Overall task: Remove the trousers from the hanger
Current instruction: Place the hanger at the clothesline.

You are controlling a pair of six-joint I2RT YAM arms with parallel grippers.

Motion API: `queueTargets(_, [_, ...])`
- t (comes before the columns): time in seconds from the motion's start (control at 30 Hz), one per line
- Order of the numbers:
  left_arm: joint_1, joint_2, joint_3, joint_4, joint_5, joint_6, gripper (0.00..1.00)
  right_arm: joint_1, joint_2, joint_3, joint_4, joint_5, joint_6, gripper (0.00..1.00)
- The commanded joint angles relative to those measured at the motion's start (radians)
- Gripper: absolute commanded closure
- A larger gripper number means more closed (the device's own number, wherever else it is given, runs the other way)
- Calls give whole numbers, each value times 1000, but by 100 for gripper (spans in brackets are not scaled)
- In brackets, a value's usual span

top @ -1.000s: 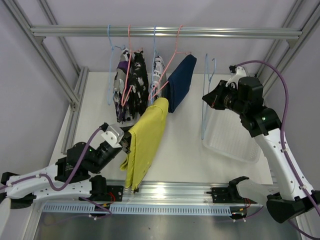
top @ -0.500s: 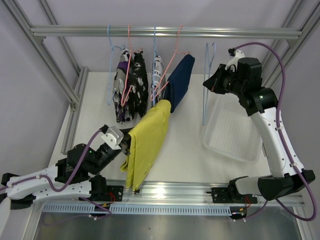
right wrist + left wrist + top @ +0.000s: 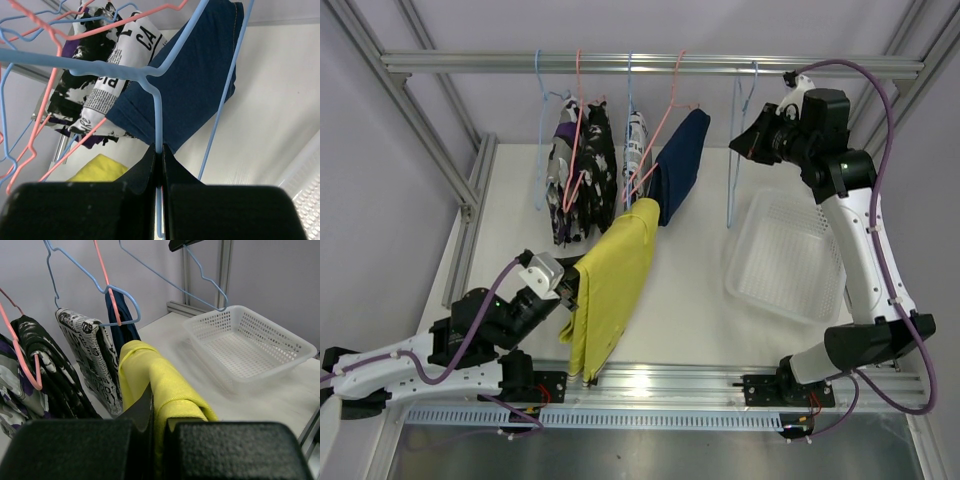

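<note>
My left gripper [image 3: 570, 290] is shut on the yellow-green trousers [image 3: 612, 280], which stretch from the hangers down to the table's near edge. In the left wrist view the cloth [image 3: 167, 385] is pinched between my jaws [image 3: 159, 415]. The navy trousers [image 3: 680, 165] and the patterned trousers [image 3: 582, 180] hang on pink and blue hangers from the rail [image 3: 470, 62]. My right gripper [image 3: 747, 140] is shut on an empty light-blue hanger [image 3: 732, 190], whose hook is up at the rail. The right wrist view shows that wire [image 3: 159, 110] between my jaws [image 3: 160, 152].
A white perforated basket [image 3: 790, 262] sits on the table at the right, below the right arm, and also shows in the left wrist view [image 3: 280, 337]. Aluminium frame posts stand at both sides. The arm bases sit on the rail at the near edge.
My right arm has lifted the empty blue hanger up and back, from beside the basket to the rail. My left gripper and the yellow-green trousers have barely moved.
</note>
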Motion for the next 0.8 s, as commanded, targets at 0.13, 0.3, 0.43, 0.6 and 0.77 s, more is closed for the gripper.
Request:
queueTargets(0.13, [-6, -17, 19, 119, 0, 11, 99, -25, 96, 150, 1, -57, -10, 100])
queueTargets(0.3, [-6, -14, 19, 119, 5, 15, 99, -36, 135, 196, 3, -74, -6, 100])
queueTargets(0.43, [-6, -14, 18, 119, 9, 19, 99, -40, 152, 213, 6, -82, -2, 100])
queueTargets(0.6, [-6, -17, 24, 116, 11, 15, 99, -40, 181, 210, 12, -92, -1, 100])
queueTargets(0.77, [-6, -22, 19, 116, 12, 20, 99, -40, 204, 209, 21, -100, -1, 100])
